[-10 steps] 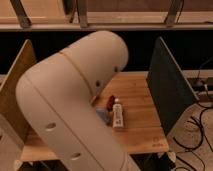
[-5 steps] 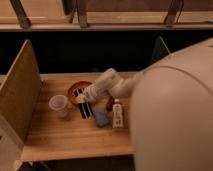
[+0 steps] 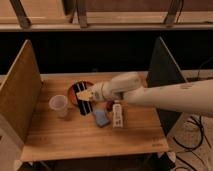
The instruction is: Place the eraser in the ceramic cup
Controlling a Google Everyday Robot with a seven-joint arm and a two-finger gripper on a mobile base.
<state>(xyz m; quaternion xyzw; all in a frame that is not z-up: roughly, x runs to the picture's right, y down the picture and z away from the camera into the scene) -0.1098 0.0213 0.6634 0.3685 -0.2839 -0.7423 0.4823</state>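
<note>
The eraser (image 3: 84,104), a black bar with white stripes, shows tilted at the right rim of the orange bowl (image 3: 76,92). My gripper (image 3: 87,95) reaches in from the right on the white arm (image 3: 160,96) and sits over the eraser's upper part. I cannot tell whether it touches the eraser. The ceramic cup (image 3: 59,105), pale and tapering, stands upright left of the bowl, apart from the gripper.
A blue-grey block (image 3: 101,118) and a white tube (image 3: 118,115) lie just right of the eraser, with a small red thing (image 3: 110,105) under the arm. A wooden panel (image 3: 19,95) and a dark panel (image 3: 165,80) wall the table's left and right sides.
The arm, which filled the view a second ago, has drawn back and now reaches in from the right over the bowl. The cup, block and tube have stayed put.
</note>
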